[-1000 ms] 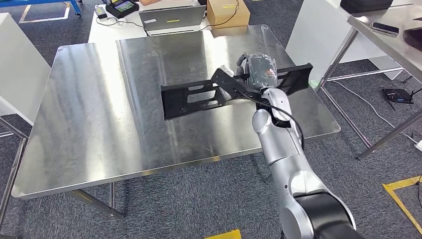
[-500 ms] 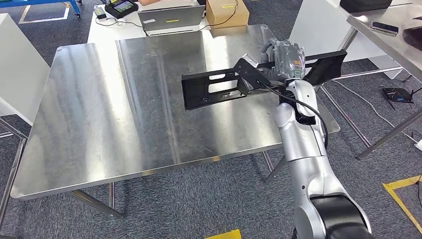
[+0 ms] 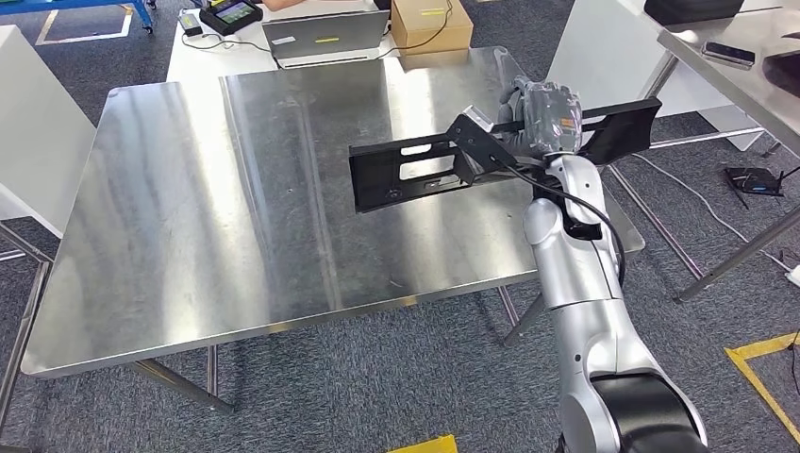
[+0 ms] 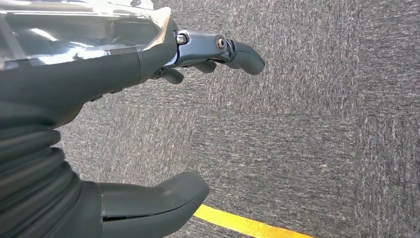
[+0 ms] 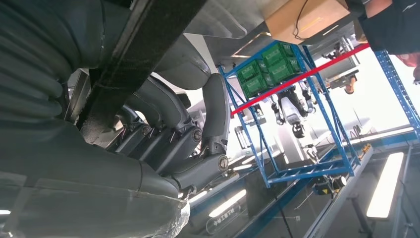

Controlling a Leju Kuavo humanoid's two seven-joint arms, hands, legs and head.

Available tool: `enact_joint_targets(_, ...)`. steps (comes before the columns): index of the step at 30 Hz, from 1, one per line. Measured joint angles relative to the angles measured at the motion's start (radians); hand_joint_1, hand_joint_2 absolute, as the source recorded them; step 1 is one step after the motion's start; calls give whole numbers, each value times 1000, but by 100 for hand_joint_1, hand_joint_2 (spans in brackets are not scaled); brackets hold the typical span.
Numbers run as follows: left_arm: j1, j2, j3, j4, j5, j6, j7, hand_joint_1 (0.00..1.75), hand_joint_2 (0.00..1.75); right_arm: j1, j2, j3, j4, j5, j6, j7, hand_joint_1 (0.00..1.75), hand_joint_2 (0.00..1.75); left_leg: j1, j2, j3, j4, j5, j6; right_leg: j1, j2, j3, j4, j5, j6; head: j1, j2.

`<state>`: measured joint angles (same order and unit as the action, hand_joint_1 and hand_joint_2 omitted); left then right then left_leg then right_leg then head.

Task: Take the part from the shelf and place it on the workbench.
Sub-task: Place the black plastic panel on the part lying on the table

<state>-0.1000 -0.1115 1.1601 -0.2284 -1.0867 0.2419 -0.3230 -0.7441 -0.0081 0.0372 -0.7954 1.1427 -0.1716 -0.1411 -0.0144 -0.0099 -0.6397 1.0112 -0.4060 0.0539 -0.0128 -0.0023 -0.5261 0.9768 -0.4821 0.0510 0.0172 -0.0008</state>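
Holding the long black part [image 3: 415, 172], gripped mid-length by the right robot hand [image 3: 540, 118], level over the table [image 3: 189, 189]; left robot hand [image 4: 148, 124] spread, empty.

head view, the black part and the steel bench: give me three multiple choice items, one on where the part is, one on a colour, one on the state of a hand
1. Where is the black part?
A. lying on the carpet
B. over the right side of the workbench
C. on the cardboard box

2. What colour is the part?
A. black
B. yellow
C. white

3. What is the right hand doing?
A. hanging empty
B. pressing the laptop
C. gripping the part

Answers: 1 B, the head view shows the part held across the bench's right side. 2 A, it is dark all over against the steel. 3 C, the hand wraps the part, which sticks out on both sides of it.
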Motion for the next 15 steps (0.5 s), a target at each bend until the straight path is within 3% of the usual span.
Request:
enact_joint_targets(6,0,0,0,-5,-3,-3,11,0,175,2,-2,-6,0,-1,1,4,175,175,-7,0,0,2,-5,8,-7,0,1,-1,-2,6,0,0)
enact_joint_targets(10,-1,0,0,-10,-8,-3,24,0,175,4,-3,-12,-4,1,1,8,175,175,-4,0,10,-9,-11,22,-10,0,-6,16,-16,16,0,0)
enact_joint_targets(11,-1,0,0,-10,-10,-4,26,0,175,5,-4,-13,-6,3,2,9,175,175,0,1,16,-13,-10,26,-9,0,-27,55,-32,14,0,0)
enact_joint_targets(14,-3,0,0,-10,-14,-7,28,0,175,15,-9,-17,-8,6,4,14,175,175,2,0,25,-15,-19,32,-9,1,-148,268,-102,6,1,0)
enact_joint_targets(15,-2,0,0,-10,-17,-9,28,0,175,21,-11,-20,-8,6,5,15,175,175,2,-1,30,-15,-23,32,-9,1,-179,312,-107,8,1,0)
